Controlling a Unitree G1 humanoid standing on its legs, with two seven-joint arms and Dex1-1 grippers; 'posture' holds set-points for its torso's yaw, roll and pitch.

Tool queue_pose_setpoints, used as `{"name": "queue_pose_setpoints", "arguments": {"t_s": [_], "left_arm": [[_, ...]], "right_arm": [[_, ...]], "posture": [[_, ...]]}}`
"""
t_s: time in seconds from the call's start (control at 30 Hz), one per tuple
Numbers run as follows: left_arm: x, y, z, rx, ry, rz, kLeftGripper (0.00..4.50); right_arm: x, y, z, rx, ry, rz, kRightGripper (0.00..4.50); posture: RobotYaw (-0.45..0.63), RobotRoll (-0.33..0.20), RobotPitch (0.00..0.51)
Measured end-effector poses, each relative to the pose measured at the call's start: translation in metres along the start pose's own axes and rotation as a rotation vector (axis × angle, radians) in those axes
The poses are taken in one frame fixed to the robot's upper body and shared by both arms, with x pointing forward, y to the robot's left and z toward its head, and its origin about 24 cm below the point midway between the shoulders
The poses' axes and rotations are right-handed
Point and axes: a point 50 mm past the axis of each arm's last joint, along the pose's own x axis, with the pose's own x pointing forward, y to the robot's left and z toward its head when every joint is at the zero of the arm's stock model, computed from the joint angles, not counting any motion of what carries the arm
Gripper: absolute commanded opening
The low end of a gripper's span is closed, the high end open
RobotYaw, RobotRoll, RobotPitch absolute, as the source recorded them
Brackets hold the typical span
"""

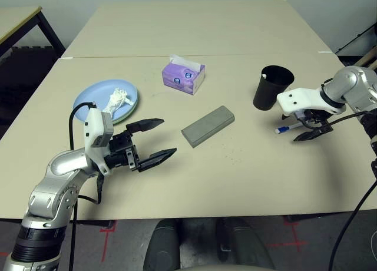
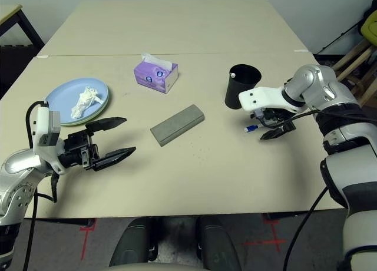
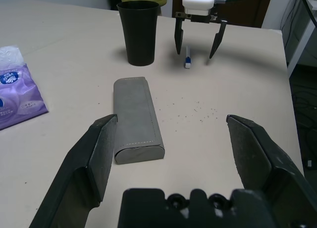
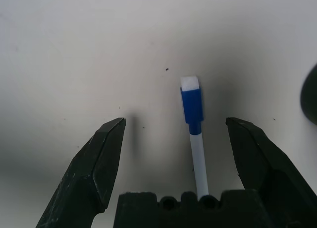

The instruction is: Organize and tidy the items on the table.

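Observation:
A light blue plate (image 1: 97, 97) rests on a pale green plate (image 1: 134, 109) at the table's left, with a crumpled white tissue (image 1: 118, 98) on it. Just in front of it my left gripper (image 1: 168, 137) is open and empty, pointing at the grey glasses case (image 1: 208, 125) (image 3: 136, 119) in the middle. The purple tissue box (image 1: 184, 75) stands behind the case. On the right, my right gripper (image 1: 297, 129) (image 4: 173, 124) hangs open over a white marker (image 4: 194, 124) (image 1: 288, 128) with a blue cap, fingers either side without touching it. The black cup (image 1: 273, 87) stands upright beside it, a white tip at its rim.
The beige table (image 1: 235, 177) has a seam across it behind the tissue box. A separate black-legged table (image 1: 17, 23) stands at the far left, and wooden furniture (image 2: 353, 47) stands off the right edge. Open tabletop lies between the case and the marker.

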Motion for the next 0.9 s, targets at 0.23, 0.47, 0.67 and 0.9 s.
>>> {"name": "queue_pose_setpoints", "arguments": {"t_s": [0.23, 0.47, 0.67, 0.9], "left_arm": [[0.0, -0.001, 0.001, 0.003, -0.001, -0.004, 4.5], [0.0, -0.003, 0.002, 0.009, -0.002, -0.009, 4.5], [-0.001, -0.004, 0.001, 0.006, 0.001, -0.003, 4.5], [-0.001, -0.003, 0.002, 0.01, -0.002, -0.01, 4.5]], "right_arm": [[0.011, -0.003, 0.003, -0.026, 0.039, 0.032, 4.47], [0.014, -0.007, 0.005, -0.057, 0.071, 0.024, 4.11], [0.015, -0.01, 0.006, -0.081, 0.081, -0.01, 2.06], [0.013, -0.01, 0.006, -0.094, 0.073, -0.029, 0.42]], "posture": [[0.19, 0.0, 0.129], [0.21, 0.0, 0.137], [0.2, 0.0, 0.137], [0.17, 0.0, 0.138]]}}
